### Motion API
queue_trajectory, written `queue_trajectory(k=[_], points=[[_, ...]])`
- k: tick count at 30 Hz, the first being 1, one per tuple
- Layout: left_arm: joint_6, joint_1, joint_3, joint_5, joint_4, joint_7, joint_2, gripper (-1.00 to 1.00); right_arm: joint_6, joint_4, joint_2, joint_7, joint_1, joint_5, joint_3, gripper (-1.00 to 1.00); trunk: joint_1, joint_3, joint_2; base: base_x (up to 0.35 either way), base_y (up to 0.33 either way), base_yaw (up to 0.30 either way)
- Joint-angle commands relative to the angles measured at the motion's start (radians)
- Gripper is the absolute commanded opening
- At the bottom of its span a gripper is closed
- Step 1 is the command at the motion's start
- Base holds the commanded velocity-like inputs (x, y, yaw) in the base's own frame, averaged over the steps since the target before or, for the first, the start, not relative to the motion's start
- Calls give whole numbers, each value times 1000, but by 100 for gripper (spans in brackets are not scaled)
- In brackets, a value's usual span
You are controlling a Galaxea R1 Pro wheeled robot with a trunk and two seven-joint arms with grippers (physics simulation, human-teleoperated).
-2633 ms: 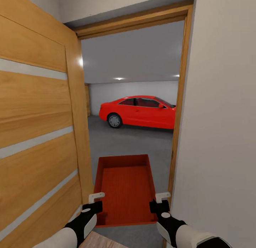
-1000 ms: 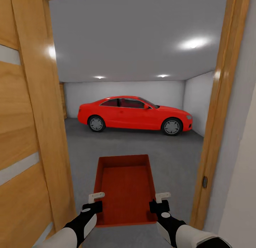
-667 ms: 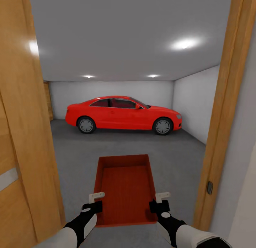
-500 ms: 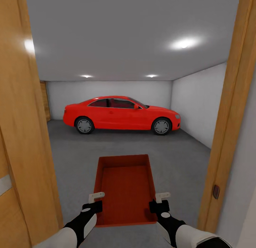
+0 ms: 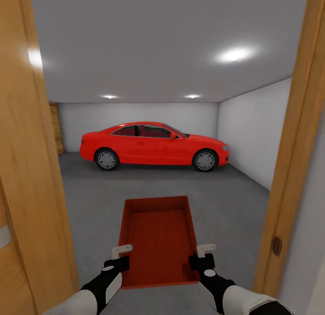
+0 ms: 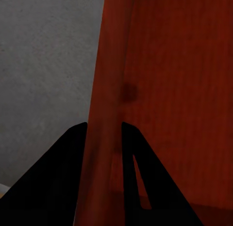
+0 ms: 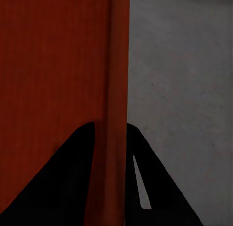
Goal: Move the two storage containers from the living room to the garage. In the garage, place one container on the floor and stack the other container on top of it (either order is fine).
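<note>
Now, at the left gripper (image 5: 121,256), the jaws are seen pressed onto the left side wall of the storage container (image 5: 159,238), one finger inside the bin and one outside; in the left wrist view the thin orange-red wall (image 6: 108,114) is pinched between the two dark fingers. At the right gripper (image 5: 201,257) the same is seen on the opposite wall, which is clamped between that gripper's fingers (image 7: 112,99) in the right wrist view. The bin is held level and clear of the ground between both arms, near its closer end, with neither arm nearer than the other. Its long axis is pointed straight ahead, away from the robot and into the garage (image 5: 253,139), so the far end reaches ahead of the robot. Below and ahead, the floor (image 5: 225,206) is shown as dark grey speckled concrete, and open room is offered for setting the bin down. Farther out, a red car (image 5: 153,145) is parked broadside across the back, well apart from the bin. To either side, the wooden door frame (image 5: 289,170) is seen close by, so it is judged that the threshold is not yet fully cleared. A second container is not made out on the floor ahead.
</note>
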Motion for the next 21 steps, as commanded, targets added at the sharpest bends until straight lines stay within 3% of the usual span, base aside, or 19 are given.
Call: queue_trajectory(k=[1, 9, 17, 21], points=[[-7, -1, -4, 6, -6, 0, 6, -100, 1, 4, 1, 2, 0, -4, 2, -100, 0, -2, -1, 117, 0, 0], [23, -1, -12, 12, -22, 20, 3, -100, 2, 3, -5, 1, 0, -42, 20, -100, 0, -2, -1, 138, 0, 0], [22, -1, -78, 78, -24, 28, 5, -100, 2, 2, -4, 1, 0, -15, -6, -100, 0, -2, -1, 4, -30, 0], [22, -1, -92, 92, -25, 28, 5, -100, 3, 2, -4, 1, -1, 13, -33, -100, 0, -2, -1, -49, -157, 0]])
